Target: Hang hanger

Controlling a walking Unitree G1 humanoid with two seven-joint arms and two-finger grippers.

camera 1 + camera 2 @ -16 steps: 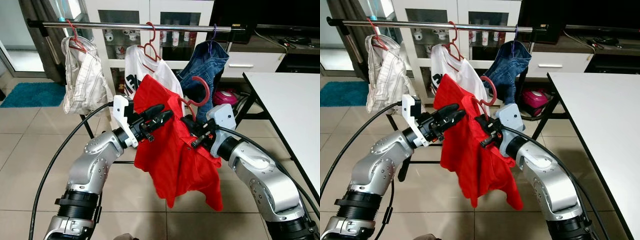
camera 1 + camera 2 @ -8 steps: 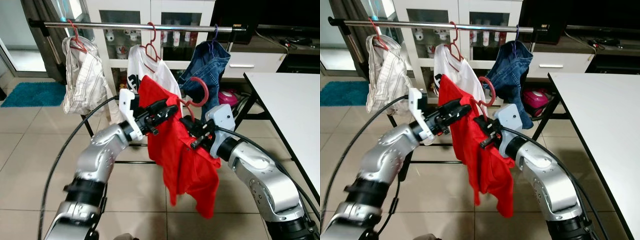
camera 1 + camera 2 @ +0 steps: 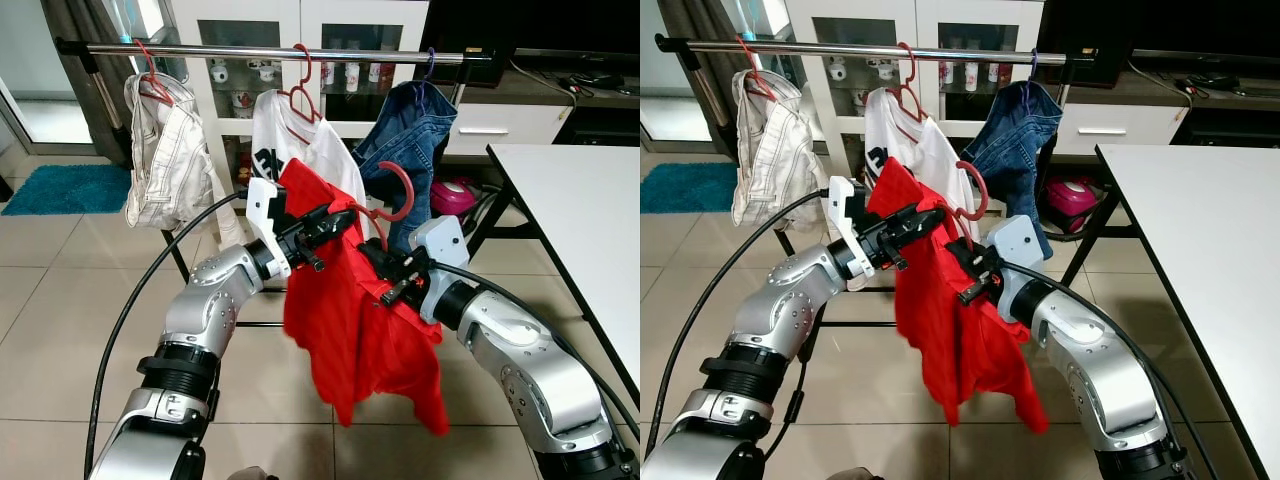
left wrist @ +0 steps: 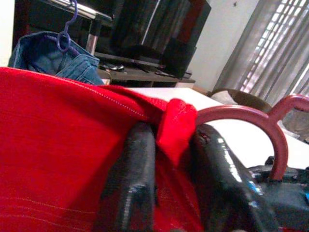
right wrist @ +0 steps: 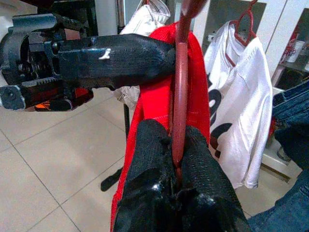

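A red shirt hangs on a red hanger whose hook points up, below the metal rail. My left gripper is shut on the shirt's shoulder fabric at the hanger's left end; in the left wrist view its fingers pinch a red fold next to the hook. My right gripper is shut on the hanger's right arm just under the hook. The hook sits well below the rail, in front of the gap between a white T-shirt and a denim garment.
On the rail hang a striped pale shirt, a white T-shirt and a denim garment. A white table stands at the right. A white cabinet stands behind the rail, and a blue rug lies at far left.
My left arm has shifted slightly inward, carrying the shirt's shoulder to the right. The shirt's hem has swayed. The right gripper has stayed nearly in place on the hanger.
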